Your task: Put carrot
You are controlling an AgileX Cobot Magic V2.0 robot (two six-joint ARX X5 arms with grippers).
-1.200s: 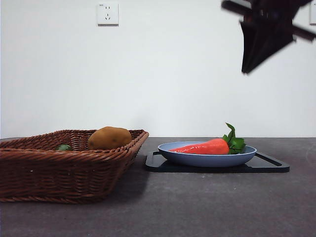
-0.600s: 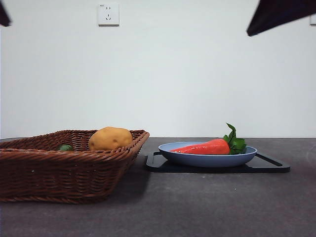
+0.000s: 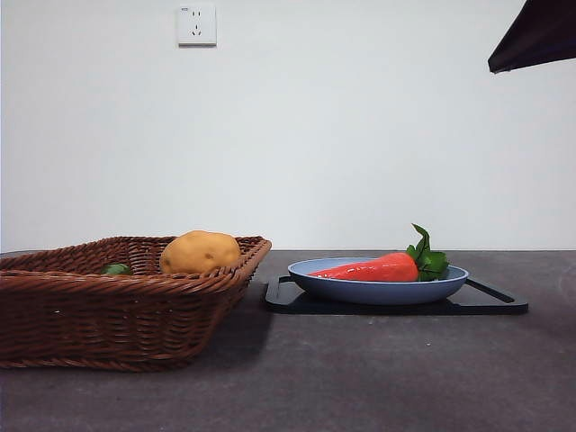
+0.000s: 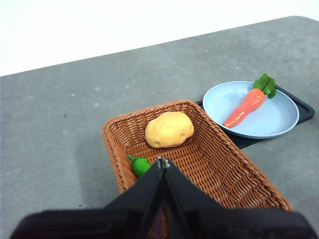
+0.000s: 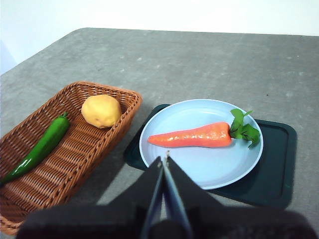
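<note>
Two containers are sitting on the grey table [image 3: 378,378]. Nearest, a brown wicker basket [image 3: 108,310] is holding a yellow-brown potato [image 3: 200,252] and a green pepper [image 5: 37,149]. Beyond it, a pale blue plate [image 3: 378,286] is resting on a black tray [image 3: 504,301] and carrying the carrot [image 3: 373,268], which is lying flat, long axis along the plate, tip toward the basket, leaves [image 3: 427,256] away. Left gripper [image 4: 163,160] and right gripper [image 5: 165,157] are hanging high, jaws pressed together, holding nothing.
</note>
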